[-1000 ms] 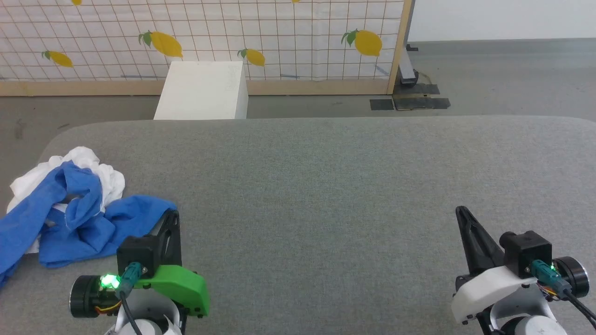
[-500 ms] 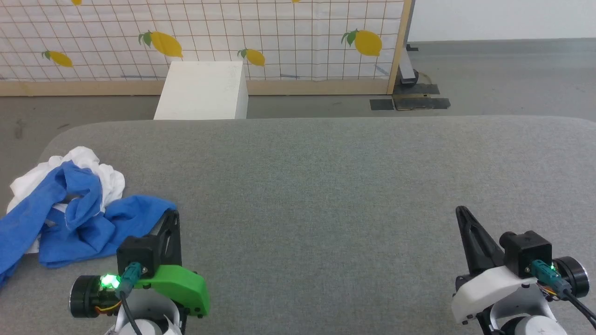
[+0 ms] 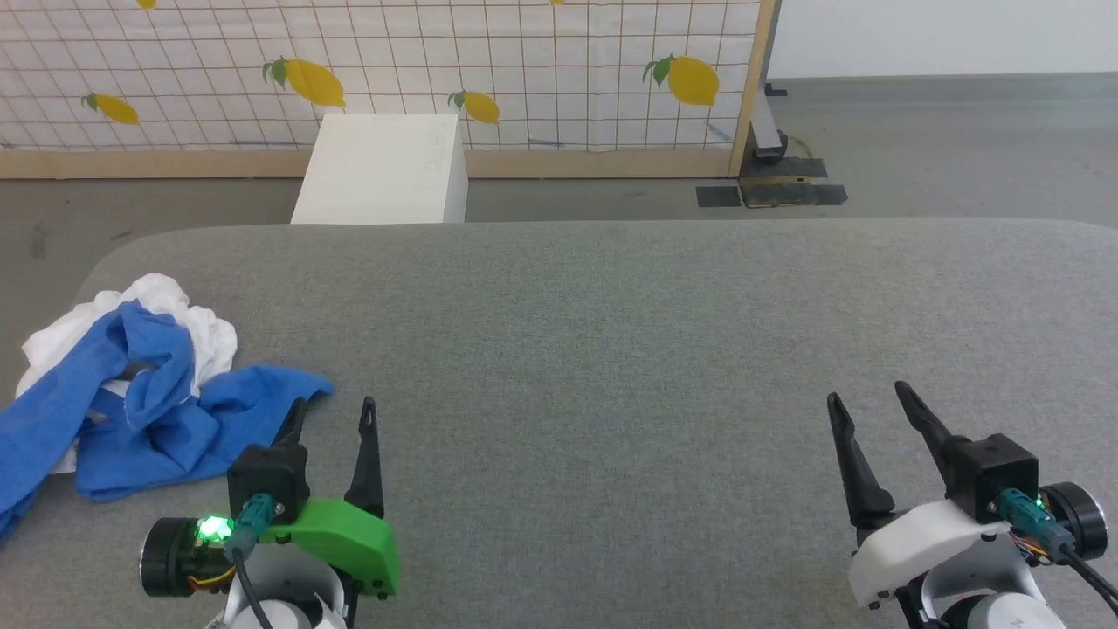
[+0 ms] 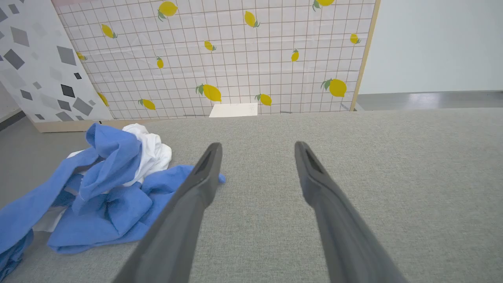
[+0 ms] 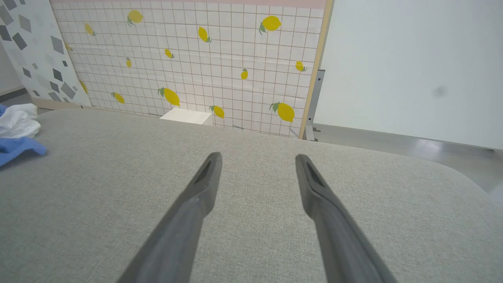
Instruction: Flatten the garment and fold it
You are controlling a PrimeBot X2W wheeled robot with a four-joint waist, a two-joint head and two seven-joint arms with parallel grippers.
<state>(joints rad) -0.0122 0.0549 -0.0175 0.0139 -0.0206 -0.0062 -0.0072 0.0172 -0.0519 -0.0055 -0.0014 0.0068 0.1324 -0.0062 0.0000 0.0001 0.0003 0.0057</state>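
The garment (image 3: 131, 393) lies crumpled in a heap at the left end of the grey table, white cloth tangled with bright blue folds. From the left wrist the garment (image 4: 106, 188) sits low on the left; from the right wrist the garment (image 5: 15, 133) peeks in at the left edge. My left gripper (image 3: 334, 411) is open just right of the heap's blue edge, with nothing between its fingers (image 4: 204, 173). My right gripper (image 3: 869, 397) is open over bare table at the lower right, far from the cloth.
The grey fabric table (image 3: 611, 332) runs wide to the right of the heap. A white box (image 3: 380, 170) stands on the floor beyond the table's far edge. Behind it is a lemon-print panel (image 3: 437, 70) in a wooden frame.
Both grippers have gone from shut to open, their fingers now spread apart. The garment lies as before.
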